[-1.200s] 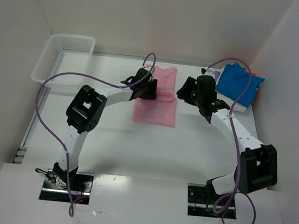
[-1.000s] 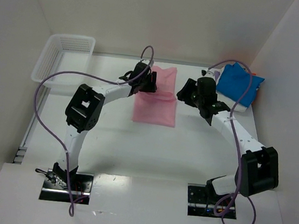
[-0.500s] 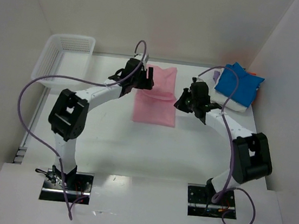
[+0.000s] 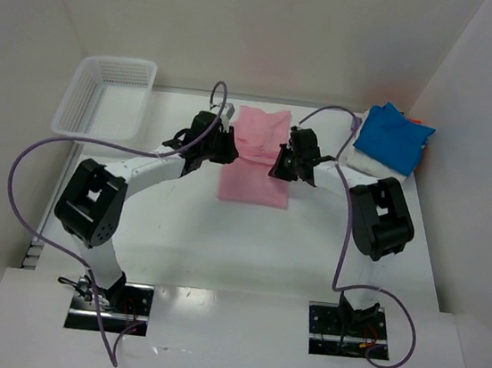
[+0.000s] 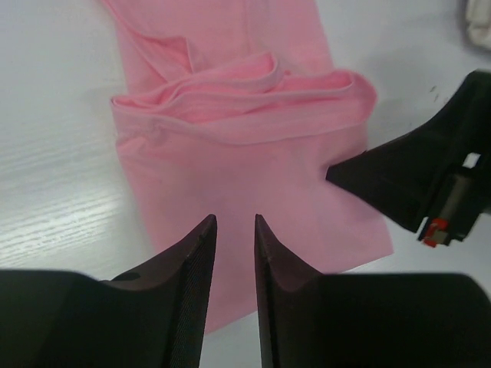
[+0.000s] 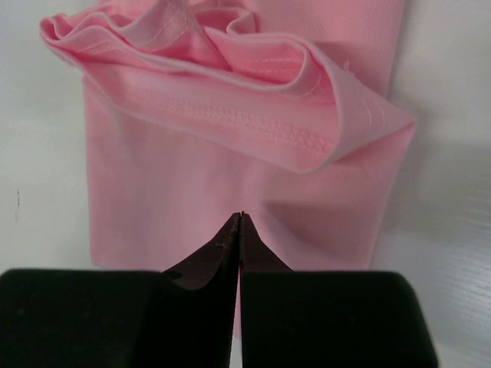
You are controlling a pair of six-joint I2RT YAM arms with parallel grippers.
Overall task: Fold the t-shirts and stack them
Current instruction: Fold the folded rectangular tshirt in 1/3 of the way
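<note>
Light pink t-shirt (image 4: 255,172) lies partly folded on the tabletop (image 4: 222,235) between both arms, with left tool (image 5: 235,222) narrowly parted and empty above it and right tool (image 6: 241,218) closed on nothing visible.

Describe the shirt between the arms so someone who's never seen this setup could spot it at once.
On the white table, look midway along the far side, between the left gripper and right gripper. The pink shirt lies there, partly folded. It's the only pink cloth; the blue shirt sits far right, the basket far left.
</note>
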